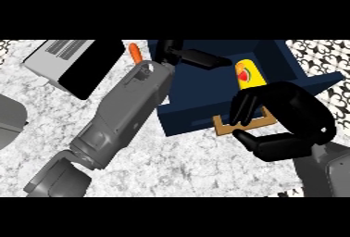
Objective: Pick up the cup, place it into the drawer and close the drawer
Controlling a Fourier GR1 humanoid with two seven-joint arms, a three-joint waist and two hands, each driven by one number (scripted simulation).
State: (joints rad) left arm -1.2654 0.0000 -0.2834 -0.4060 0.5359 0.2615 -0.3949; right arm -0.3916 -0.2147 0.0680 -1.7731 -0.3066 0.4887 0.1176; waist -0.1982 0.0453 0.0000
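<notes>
cup: yellow cup (250,74) already lies inside the blue drawer (198,99), upper right of centre.
right hand: right hand (284,121) at centre right, fingers curled over the drawer's tan handle (245,124); holds nothing else.
left hand: left hand (191,55) at top centre, fingers reaching over the drawer's left side, not gripping.
step: closing the drawer, I judge.
tip: push square along the drawer's axis; lift your left hand clear before it jams.
clutter: orange item (136,52) and grey box (71,65) on the tabletop (184,171), upper left; leave them alone.

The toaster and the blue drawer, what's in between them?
In the head view, the robot's grey left forearm crosses the counter between the toaster and the blue drawer. A small orange thing, maybe a carrot, lies there too.
</notes>
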